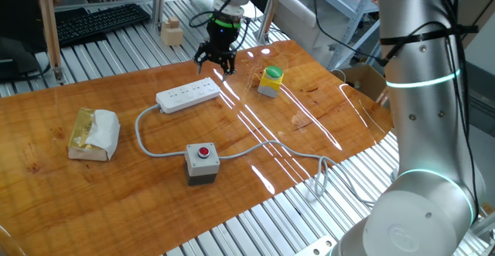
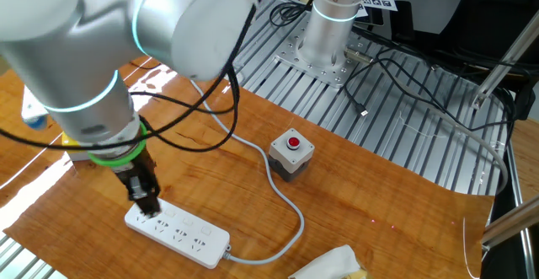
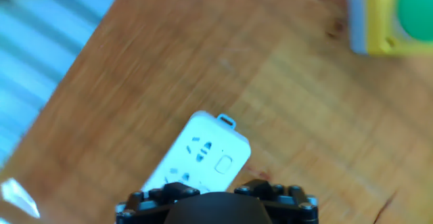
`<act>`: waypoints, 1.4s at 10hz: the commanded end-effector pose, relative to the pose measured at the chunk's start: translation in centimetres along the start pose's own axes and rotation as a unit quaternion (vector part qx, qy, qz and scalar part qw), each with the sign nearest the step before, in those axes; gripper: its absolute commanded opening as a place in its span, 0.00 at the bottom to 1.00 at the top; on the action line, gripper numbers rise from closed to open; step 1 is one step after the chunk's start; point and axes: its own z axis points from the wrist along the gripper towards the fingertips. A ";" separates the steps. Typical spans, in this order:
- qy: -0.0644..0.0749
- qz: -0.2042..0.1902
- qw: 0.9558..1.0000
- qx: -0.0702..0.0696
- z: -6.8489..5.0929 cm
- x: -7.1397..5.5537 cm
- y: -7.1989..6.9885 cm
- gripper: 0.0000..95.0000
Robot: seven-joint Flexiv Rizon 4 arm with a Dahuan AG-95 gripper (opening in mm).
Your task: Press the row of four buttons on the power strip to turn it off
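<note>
Power strip [image 1: 188, 94] lies flat on the worktop [image 1: 309, 132], toward the far edge as one fixed view shows it, long axis roughly along that edge. Grey cable [image 1: 143, 136] leaves its left end and loops back toward the grey box with the red button [image 1: 203, 163].

Fingers [image 1: 216, 58] point straight down over the strip's right end, the end away from the cable. In that view there's air between the tips and the strip. In the other fixed view the tips overlap the strip's end and I can't rule out contact from that angle. My read: hovering, not pressing.

Finger state: in one fixed view the prongs look splayed with a gap between them, so partly open, nothing held. The hand view only shows the gripper body, no tips.

Progress: can't confirm any switch state. The hand view shows one button [image 3: 223, 163] near the strip's end beside a socket, but it's motion-blurred and there's no indicator I can read. The other three are hidden under the gripper body there but visible in one fixed view, too small to read their state. Whether the end button is already pressed, I can't tell.

Judgement: early in the task, arm staged at the end button. Treat all four presses as outstanding, working along the row toward the cable end.

The yellow block with the green cap [image 1: 271, 80] sits just right of the strip, close enough that a sideways drift could hit the wrong button.
</note>
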 end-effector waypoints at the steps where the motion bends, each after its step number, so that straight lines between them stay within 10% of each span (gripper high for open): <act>1: -0.037 -0.360 0.932 0.024 0.1 4.4 0.4 0.00; 3: -0.056 -0.397 0.915 0.041 0.5 6.0 1.0 0.00; 14: -0.092 -0.401 0.909 0.061 0.2 10.3 2.2 0.00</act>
